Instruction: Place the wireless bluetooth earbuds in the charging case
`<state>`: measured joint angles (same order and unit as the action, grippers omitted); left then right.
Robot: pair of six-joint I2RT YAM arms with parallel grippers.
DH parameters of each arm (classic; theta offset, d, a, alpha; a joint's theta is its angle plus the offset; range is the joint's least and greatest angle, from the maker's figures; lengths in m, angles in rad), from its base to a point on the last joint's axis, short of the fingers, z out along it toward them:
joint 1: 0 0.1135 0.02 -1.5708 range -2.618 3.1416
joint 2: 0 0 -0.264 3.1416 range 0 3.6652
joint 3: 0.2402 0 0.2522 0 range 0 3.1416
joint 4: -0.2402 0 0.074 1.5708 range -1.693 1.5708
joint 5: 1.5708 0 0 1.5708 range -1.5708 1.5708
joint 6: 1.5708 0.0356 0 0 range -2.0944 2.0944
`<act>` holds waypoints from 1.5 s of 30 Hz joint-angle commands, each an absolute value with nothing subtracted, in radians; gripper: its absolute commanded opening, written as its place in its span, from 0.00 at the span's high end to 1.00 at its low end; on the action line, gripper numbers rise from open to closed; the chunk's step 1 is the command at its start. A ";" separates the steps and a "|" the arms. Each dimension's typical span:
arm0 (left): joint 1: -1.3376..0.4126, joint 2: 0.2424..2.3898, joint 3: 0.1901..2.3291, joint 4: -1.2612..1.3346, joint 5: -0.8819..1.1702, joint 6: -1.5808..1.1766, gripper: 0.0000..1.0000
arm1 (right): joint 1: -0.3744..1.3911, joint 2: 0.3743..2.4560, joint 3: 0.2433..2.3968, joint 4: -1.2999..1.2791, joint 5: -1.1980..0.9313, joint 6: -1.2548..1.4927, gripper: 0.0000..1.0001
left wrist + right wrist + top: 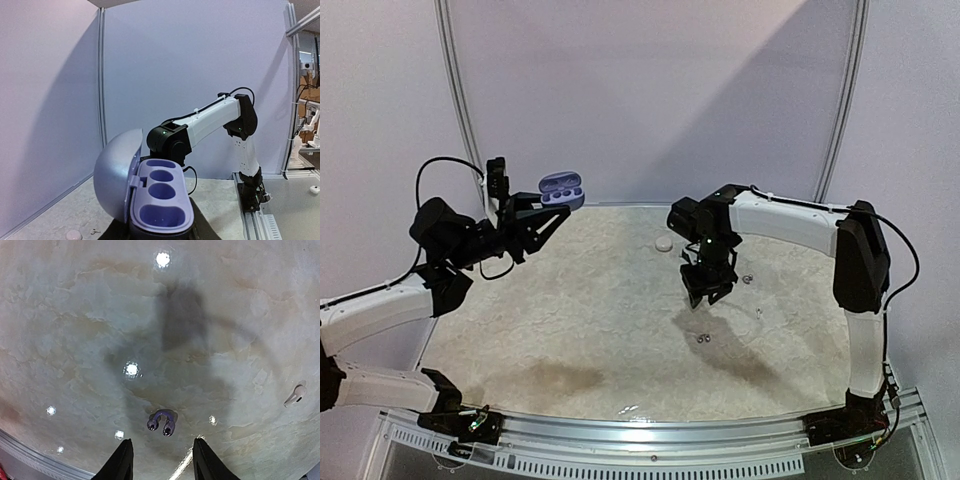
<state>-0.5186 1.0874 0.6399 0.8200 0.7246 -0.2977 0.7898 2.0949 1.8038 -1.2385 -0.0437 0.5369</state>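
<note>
My left gripper [545,215] is raised over the table's back left, shut on the lilac charging case [561,190]. The case [161,197] stands open with its domed lid swung up at the back, and its moulded hollows look empty. A wireless earbud [162,421], a tiny purple U-shaped piece with two shiny ends, lies on the marble top. My right gripper [161,447] hangs just above it, jaws apart with nothing between them. From the top view that earbud [703,338] lies a little in front of the right gripper [708,293].
A white stemmed earbud [295,395] lies to the right of my right gripper. Another small bud [747,279] sits near the right arm, and a white round case [663,243] lies at the back middle. The table's curved rail [650,425] runs along the near edge.
</note>
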 commanded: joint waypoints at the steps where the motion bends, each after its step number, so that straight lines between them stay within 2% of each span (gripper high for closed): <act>1: -0.514 1.048 0.613 0.793 0.706 -0.264 1.00 | 0.790 2.108 1.832 -1.248 -0.041 0.593 0.58; 6: -0.514 1.022 0.595 0.758 0.707 -0.186 1.00 | 0.789 2.140 1.834 -1.285 -0.026 0.605 0.58; 10: -0.514 1.015 0.568 0.777 0.703 -0.145 1.00 | 0.788 2.157 1.838 -1.307 -0.005 0.617 0.68; 21: -0.511 1.000 0.575 0.736 0.682 -0.126 1.00 | 0.789 2.179 1.745 -1.256 -0.074 0.639 0.73; 29: -0.508 1.007 0.566 0.754 0.679 -0.139 1.00 | 0.789 2.190 1.687 -1.222 -0.115 0.643 0.83; 45: -0.508 1.009 0.569 0.752 0.681 -0.128 1.00 | 0.789 2.183 1.628 -1.170 -0.149 0.646 0.86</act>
